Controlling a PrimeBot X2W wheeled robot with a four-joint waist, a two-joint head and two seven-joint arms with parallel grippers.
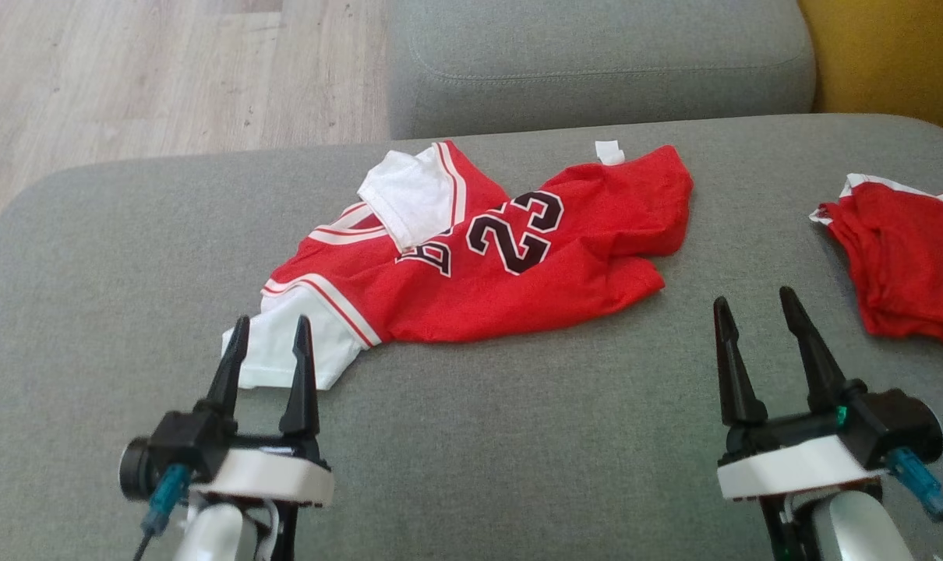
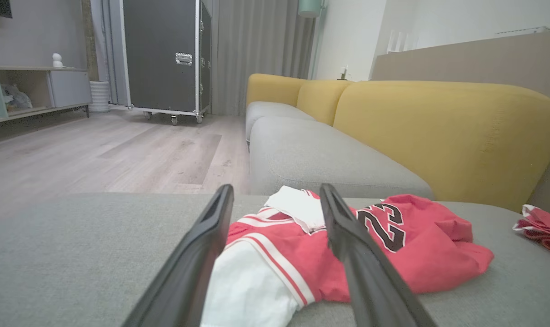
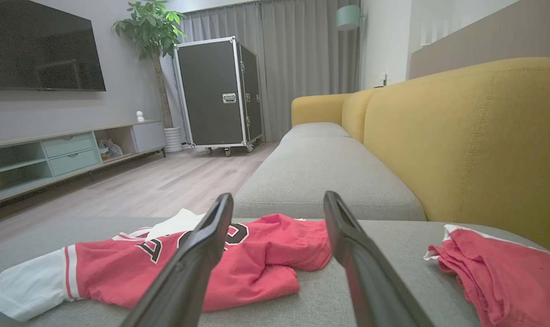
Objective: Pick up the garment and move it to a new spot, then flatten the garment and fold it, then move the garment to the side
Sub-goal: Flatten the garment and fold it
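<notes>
**couchwatcher:** Two grippers, and both stand wide open with nothing in them. The left gripper (image 1: 270,331) hovers low over the near-left end of the jersey (image 1: 518,280), with its fingertips right over the white sleeve (image 1: 327,343). I can't tell if the tips actually touch the cloth. The right gripper (image 1: 754,304) hangs over bare cushion, a bit off from the jersey's hem end.

**foldfan:** ok, and where's the jersey exactly?

**couchwatcher:** It's lying on the grey sofa seat (image 1: 471,452), roughly in the middle, rumpled rather than flat. It's red with white sleeves and striped trim, and the black "23" faces up. It runs diagonally, with the collar end near-left and the hem far-right. The other sleeve (image 1: 409,195) is flopped over onto the chest and hides part of the lettering. A small white tag (image 1: 609,152) pokes out at the far edge.

**foldfan:** what's the red thing on the right?

**couchwatcher:** That's a second red garment (image 1: 908,257) with white edging, bunched at the right edge of the seat and well apart from the jersey. Beyond the seat there's another grey cushion (image 1: 596,62), with the yellow backrest (image 1: 892,54) far right and the wood floor (image 1: 128,93) far left.
</notes>
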